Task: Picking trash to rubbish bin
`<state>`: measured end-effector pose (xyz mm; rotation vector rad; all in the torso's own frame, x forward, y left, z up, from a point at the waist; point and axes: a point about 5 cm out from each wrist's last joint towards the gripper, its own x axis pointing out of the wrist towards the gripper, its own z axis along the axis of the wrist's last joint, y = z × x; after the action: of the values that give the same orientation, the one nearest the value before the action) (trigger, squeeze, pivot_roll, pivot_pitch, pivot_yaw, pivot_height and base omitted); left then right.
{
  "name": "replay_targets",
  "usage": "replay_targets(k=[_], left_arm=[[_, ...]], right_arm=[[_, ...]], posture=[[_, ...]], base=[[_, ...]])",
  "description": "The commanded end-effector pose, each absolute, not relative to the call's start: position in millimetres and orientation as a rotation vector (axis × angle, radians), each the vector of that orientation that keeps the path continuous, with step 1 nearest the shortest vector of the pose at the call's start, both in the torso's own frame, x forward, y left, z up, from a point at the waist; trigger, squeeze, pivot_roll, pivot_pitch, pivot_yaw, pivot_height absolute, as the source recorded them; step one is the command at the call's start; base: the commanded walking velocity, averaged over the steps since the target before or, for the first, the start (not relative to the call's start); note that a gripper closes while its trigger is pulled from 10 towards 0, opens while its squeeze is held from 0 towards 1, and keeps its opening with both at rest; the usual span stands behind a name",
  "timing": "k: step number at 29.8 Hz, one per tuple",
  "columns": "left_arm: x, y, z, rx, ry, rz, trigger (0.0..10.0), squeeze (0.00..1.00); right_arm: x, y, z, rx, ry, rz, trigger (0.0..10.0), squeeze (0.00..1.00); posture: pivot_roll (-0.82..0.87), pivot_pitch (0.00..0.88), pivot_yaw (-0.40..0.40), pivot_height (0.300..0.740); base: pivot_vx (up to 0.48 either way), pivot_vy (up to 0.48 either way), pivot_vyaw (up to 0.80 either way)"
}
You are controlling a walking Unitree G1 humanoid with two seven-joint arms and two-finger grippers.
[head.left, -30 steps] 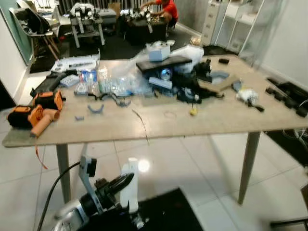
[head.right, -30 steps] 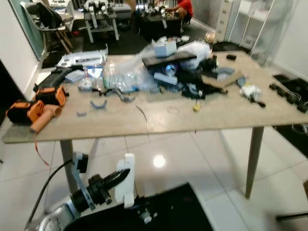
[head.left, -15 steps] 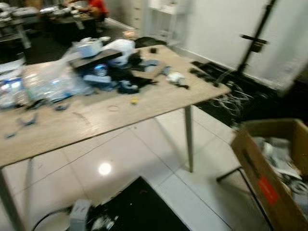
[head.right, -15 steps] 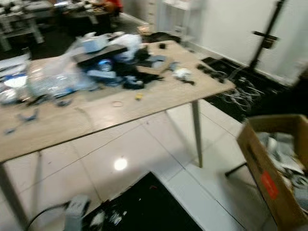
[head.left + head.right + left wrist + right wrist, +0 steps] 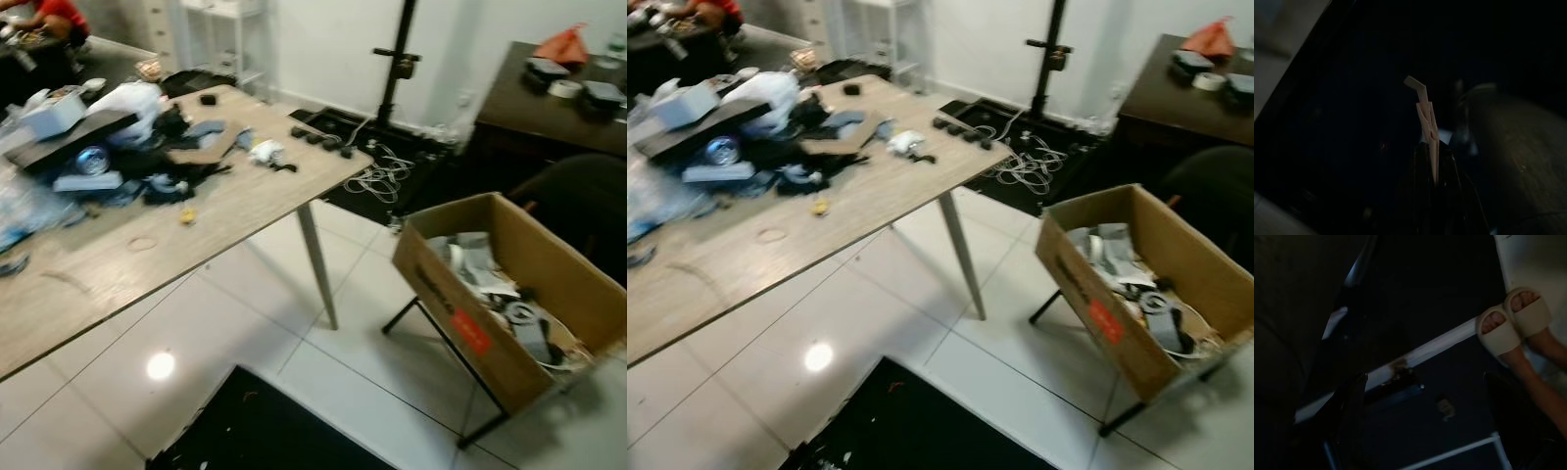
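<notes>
Two black fingers of the left gripper (image 5: 1432, 164) pinch a folded paper scrap (image 5: 1425, 112), jaws pressed together on it. Well ahead, right of the cluttered tabletop (image 5: 225, 211), stands the cardboard box bin (image 5: 460, 328); release only once above its opening. Right wrist view is dark: sandalled feet (image 5: 1513, 316) show, jaw state I cannot tell.

A pale folded scrap (image 5: 1424, 105) (paper or card, too dark to tell) stands up from between the left hand's (image 5: 1432, 156) closed fingers. The bin is an open brown cardboard box (image 5: 460, 318) with a red label, tilted on a black stand, holding grey and white trash (image 5: 495, 294).
</notes>
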<state>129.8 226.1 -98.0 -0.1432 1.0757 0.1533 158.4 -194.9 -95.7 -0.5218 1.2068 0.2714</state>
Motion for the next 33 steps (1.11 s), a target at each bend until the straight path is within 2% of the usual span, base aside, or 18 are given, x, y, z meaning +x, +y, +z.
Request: replay_targets(k=[1,18,33], left_arm=[[115.8,227.1,-102.5,-0.138,1.112,0.174,10.0,0.00],[136.0,220.4,-97.4,-0.132,1.057,0.147,10.0,0.00],[138.5,215.8,-97.3,-0.174,1.040,0.149,10.0,0.00]], right_arm=[[149.8,-191.0,-99.6,-0.513,1.232,0.292,10.0,0.00],[152.6,-191.7,-98.5,-0.537,1.217,0.275,10.0,0.00],[159.7,-195.1,-95.0,-0.579,1.124,0.170,10.0,0.00]], posture=[[-0.05,0.172,0.033,0.740],[-0.05,0.163,0.038,0.740],[-0.06,0.160,0.035,0.740]], base=[[0.000,0.000,-0.80],[0.000,0.000,-0.80],[0.000,0.000,-0.80]])
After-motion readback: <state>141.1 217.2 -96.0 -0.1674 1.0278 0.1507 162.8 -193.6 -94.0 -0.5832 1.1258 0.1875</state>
